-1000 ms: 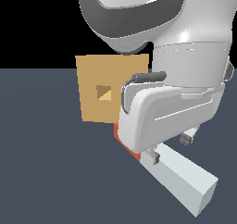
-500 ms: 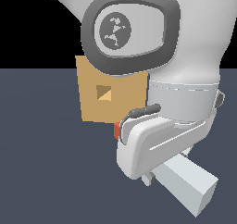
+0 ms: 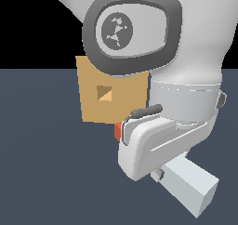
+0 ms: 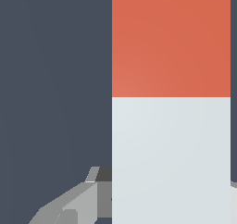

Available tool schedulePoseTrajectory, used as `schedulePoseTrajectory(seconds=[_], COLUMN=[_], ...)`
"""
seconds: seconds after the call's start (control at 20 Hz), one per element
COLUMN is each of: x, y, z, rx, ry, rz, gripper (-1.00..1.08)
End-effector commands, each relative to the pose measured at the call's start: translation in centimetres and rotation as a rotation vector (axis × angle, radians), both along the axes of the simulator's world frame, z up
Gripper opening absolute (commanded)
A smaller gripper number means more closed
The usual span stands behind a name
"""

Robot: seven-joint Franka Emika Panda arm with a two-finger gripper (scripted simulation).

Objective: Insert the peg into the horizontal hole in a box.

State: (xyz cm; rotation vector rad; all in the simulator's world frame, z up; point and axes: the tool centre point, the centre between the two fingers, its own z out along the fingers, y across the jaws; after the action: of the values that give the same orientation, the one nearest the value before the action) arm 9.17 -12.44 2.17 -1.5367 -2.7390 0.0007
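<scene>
Arm has lowered; end effector pinches the peg near the box.

No legible text, numbers, labels or brand names found in either view. One mark only — a pale emblem on the dark round cap of the arm's joint in the exterior view, made of small linked dots and strokes; it forms no readable letters. The box and the peg carry plain faces — colour only, nothing written on them.
</scene>
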Motion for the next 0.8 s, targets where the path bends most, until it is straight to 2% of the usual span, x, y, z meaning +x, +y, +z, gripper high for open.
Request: schedulePoseTrajectory(seconds=[0.0,0.4,0.75], x=[0.0,-0.3,-1.6], y=[0.0,-0.1,-0.2], z=[0.1,0.1,0.7], rx=[0.0,0.0,0.0], ry=[-0.001,0.0,0.0], rz=[0.0,-0.011,-0.061], gripper=[-1.0,-1.0,-1.0])
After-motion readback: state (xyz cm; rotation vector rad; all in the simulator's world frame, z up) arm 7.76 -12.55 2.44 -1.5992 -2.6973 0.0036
